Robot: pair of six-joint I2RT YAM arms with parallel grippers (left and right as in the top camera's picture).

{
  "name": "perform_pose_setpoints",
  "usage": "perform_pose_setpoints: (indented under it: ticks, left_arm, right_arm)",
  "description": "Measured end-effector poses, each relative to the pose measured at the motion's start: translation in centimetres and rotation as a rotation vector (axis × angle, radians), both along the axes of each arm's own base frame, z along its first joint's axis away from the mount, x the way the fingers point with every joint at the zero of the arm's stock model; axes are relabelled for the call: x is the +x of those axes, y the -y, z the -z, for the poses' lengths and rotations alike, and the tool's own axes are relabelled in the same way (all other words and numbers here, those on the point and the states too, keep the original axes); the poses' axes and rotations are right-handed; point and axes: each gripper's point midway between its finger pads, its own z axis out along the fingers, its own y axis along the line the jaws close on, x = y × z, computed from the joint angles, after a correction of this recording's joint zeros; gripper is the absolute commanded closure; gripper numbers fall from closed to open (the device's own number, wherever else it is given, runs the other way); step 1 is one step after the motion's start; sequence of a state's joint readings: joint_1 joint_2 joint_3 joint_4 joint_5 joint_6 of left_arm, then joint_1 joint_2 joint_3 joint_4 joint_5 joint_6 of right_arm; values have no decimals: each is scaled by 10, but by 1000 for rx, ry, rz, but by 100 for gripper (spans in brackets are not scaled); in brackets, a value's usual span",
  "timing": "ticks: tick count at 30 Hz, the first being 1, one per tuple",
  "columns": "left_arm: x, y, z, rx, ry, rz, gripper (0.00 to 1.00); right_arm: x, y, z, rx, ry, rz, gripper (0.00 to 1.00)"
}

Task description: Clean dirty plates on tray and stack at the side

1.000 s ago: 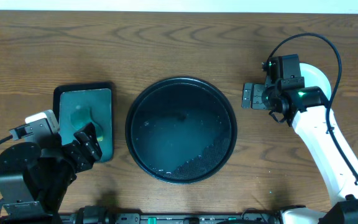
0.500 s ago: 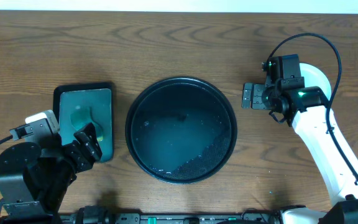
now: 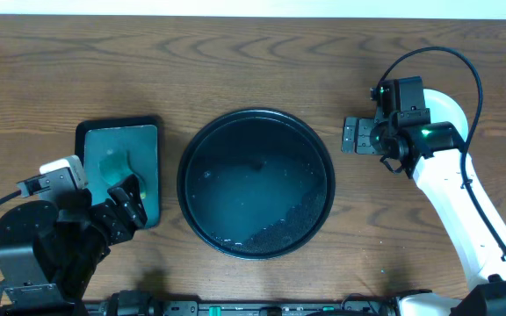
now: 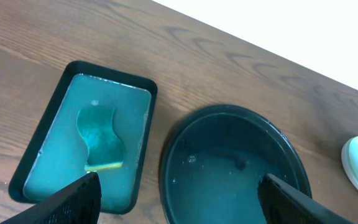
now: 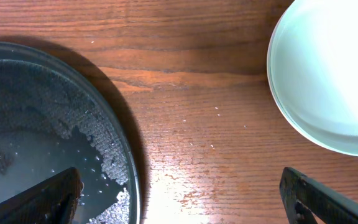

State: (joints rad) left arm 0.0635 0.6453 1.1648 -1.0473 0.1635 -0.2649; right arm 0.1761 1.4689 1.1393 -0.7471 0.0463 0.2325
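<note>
Overhead: tray (image 3: 253, 189) held no plates (image 3: 452, 104), only wet film; they sat to its right, under the right arm. Job looked done, so retract next. Left gripper (image 3: 123, 195) had shifted slightly since earlier; right gripper (image 3: 350, 137) hadn't. Left wrist: jaws wide, empty, over sponge tray (image 4: 50, 127). Right wrist: jaws wide, empty, plates beside tray.

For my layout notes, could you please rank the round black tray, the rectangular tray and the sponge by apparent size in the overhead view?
Largest: round black tray.
Then: rectangular tray.
Smallest: sponge, lying inside it.
</note>
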Motion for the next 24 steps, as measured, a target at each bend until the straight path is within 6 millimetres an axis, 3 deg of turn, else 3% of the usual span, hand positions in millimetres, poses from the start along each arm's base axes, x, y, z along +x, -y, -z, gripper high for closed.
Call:
perform_pose_setpoints:
  ticks: [13, 20, 24]
  left_arm:
    - [-7, 2, 10, -5, -50, 11, 19]
    - [33, 0, -32, 88, 221, 53, 18]
    - [53, 2, -37, 115, 382, 74, 18]
  right_arm:
    - [0, 1, 0, -3, 0, 1, 1]
    - [0, 1, 0, -3, 0, 2, 1]
    - [0, 1, 0, -5, 1, 3, 1]
